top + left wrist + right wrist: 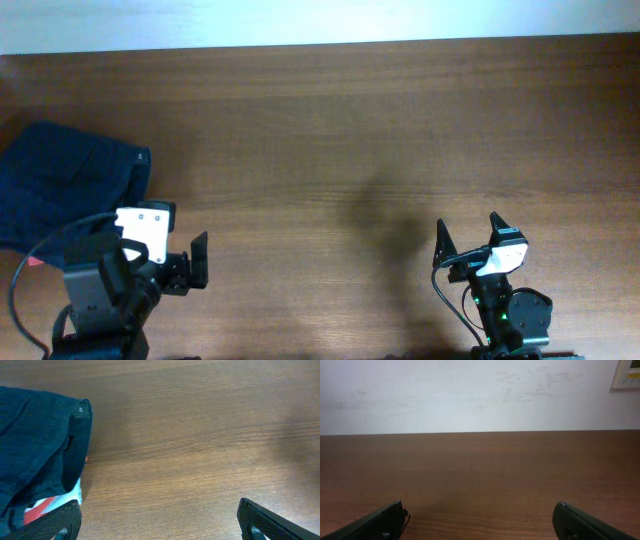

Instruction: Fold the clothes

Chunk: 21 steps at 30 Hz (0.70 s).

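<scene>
The clothes: one dark navy garment, folded up at the far left of the table, cut off by the left edge of the overhead view. Not spread flat. Its right edge shows a seam and a folded-over flap. In my left wrist view it fills the left side, with layers stacked on themselves. Under its lower corner a bit of red cloth and a pale white-blue cloth peek out.

My left gripper is near the garment's lower right corner, pointing out over the table. Fingers spread wide, nothing between them, only bare wood in the gap. In the wrist view my left finger lies just beside the red and pale cloth. I cannot tell if it touches them.

My right gripper is well apart from the garment, low on the right side of the table. Jaws are wide apart and hold nothing. Its wrist view shows only bare wood between the fingertips. Beyond the table's far edge there is a white scuffed wall, with the corner of a framed thing at top right. A soft shadow lies on the wood near the middle of the table.
</scene>
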Motion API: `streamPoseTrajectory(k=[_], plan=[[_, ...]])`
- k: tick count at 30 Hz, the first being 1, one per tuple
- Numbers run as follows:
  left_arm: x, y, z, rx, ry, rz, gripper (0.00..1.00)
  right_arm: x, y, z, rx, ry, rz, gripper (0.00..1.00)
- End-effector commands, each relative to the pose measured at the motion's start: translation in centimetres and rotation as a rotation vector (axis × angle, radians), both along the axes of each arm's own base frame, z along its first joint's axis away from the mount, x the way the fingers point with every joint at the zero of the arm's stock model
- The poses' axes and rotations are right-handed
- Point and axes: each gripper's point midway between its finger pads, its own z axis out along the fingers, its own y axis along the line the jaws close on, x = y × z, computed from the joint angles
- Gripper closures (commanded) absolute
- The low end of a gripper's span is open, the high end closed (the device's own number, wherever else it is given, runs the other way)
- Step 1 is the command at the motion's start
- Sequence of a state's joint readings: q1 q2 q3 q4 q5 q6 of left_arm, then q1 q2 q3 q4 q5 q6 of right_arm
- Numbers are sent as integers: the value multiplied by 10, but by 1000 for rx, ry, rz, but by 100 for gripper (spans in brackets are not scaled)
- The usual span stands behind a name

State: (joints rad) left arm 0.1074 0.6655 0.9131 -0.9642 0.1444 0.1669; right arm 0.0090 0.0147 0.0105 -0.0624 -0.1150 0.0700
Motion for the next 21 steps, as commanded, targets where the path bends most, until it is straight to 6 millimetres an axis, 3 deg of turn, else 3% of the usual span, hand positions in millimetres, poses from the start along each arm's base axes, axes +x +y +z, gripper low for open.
streamPoseTrajectory(k=[1, 5, 9, 14, 21], plan=[[-9, 6, -17, 18, 18, 36, 1, 0, 1, -1, -6, 0, 10, 1], [-19, 3, -62, 11, 22, 28, 1, 0, 1, -1, -6, 0, 10, 1], [-8, -3, -83, -1, -100, -4, 1, 0, 1, -1, -6, 0, 10, 1], [12, -14, -84, 9, -333, -64, 1, 0, 1, -1, -6, 0, 10, 1], [29, -25, -61, 23, -673, -111, 1, 0, 1, -1, -6, 0, 10, 1]])
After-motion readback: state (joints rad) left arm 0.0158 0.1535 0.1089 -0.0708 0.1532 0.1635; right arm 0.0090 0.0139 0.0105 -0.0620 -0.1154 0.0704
